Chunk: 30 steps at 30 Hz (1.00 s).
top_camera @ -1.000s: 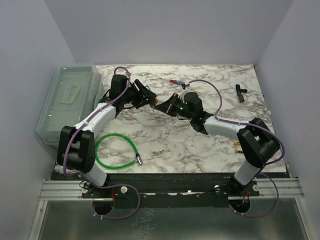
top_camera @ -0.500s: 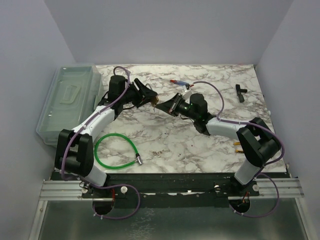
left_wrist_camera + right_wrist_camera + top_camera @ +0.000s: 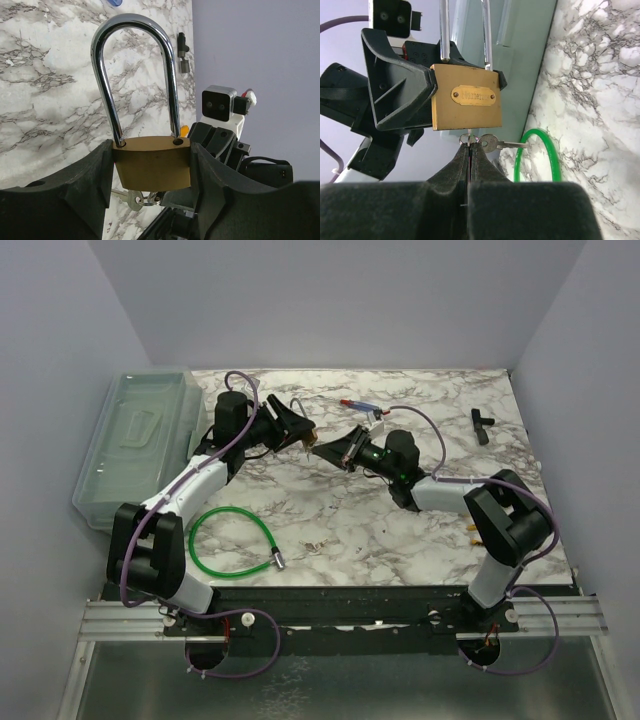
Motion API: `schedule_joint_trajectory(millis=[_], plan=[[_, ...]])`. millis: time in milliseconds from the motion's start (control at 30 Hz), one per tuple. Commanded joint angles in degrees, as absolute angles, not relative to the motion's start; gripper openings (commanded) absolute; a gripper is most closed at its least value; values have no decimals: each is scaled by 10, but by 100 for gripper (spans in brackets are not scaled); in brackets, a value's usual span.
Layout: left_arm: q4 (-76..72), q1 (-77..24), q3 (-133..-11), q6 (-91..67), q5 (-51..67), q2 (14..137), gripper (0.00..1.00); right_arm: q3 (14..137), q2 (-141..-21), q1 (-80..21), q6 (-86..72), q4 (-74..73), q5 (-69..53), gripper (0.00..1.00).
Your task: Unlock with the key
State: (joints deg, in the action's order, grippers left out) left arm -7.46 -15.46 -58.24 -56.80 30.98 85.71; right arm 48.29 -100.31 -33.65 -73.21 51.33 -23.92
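1. The key [image 3: 469, 141] is found directly beneath the padlock [image 3: 466, 97], its blade apparently entered in the keyhole in the padlock's underside; only a sliver is seen.
2. The key is pinched by the right gripper [image 3: 470, 150], clenched fully, just below the padlock, so that a twist can be applied.
3. A spare key [image 3: 492, 143] is hung on a ring beside the padlock's base.
4. The padlock body is clamped sideways by the left gripper [image 3: 150, 172], shackle [image 3: 135, 70] upright but popped open, keyhole presented downward for access.
5. A green cable [image 3: 232, 540] is laid on the table [image 3: 400, 530], well apart from the padlock.
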Motion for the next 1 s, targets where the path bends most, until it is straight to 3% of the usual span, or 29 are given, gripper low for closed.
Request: schedule_joint_trajectory(millis=[0, 300, 367, 467, 733, 967], plan=[[-125, -170, -582, -591, 398, 814, 0, 469, -1020, -327, -751, 539, -223, 0], [-120, -170, -578, -592, 385, 811, 0, 456, -1017, -316, -725, 550, -256, 1], [-115, -170, -578, -589, 380, 811, 0, 457, -1015, -316, -714, 548, -265, 7], [-101, -170, -581, -581, 366, 810, 0, 460, -1000, -316, -688, 525, -273, 25], [-7, -170, -607, -546, 304, 820, 0, 459, -939, -315, -596, 394, -257, 37], [15, -170, -613, -543, 294, 826, 0, 487, -903, -316, -509, 289, -245, 61]])
